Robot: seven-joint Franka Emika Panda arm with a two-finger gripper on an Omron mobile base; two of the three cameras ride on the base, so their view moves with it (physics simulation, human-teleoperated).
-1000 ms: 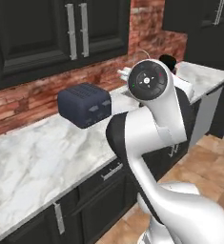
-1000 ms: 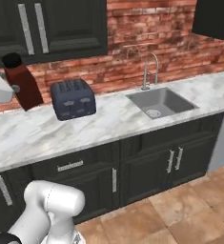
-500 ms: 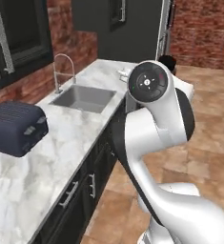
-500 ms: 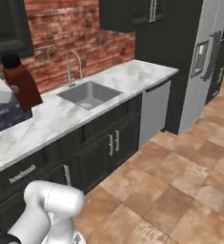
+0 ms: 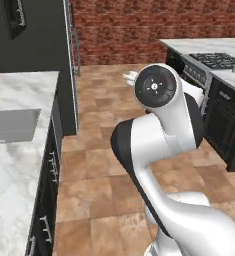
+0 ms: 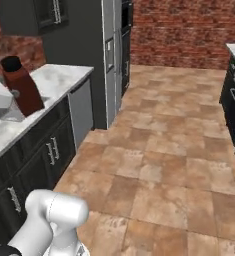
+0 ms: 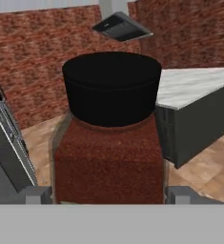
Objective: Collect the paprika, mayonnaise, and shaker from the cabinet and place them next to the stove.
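The paprika (image 7: 108,143), a dark red-brown bottle with a black cap, stands upright between my fingertips (image 7: 37,194) in the hand view, so my gripper (image 7: 108,196) is shut on it. From the right base view the paprika (image 6: 22,88) hangs at the far left, over the counter, held by my white hand with the gripper (image 6: 11,102). The stove (image 5: 218,59), with black grates, sits at the upper right of the left base view, well away from my arm. A small pale thing (image 5: 234,67) stands on the counter beside it, too small to name.
A marble counter with a sink (image 5: 11,127) runs along the left. A tall dark fridge (image 6: 111,55) and a dark wall cabinet (image 6: 34,15) stand behind it. Open tiled floor (image 6: 174,150) lies between this counter and the stove side. A range hood (image 7: 122,26) hangs ahead.
The whole scene has swung sideways as the base turns: toaster and sink slid away, and the floor, fridge and stove came into view. The paprika stays in my gripper.
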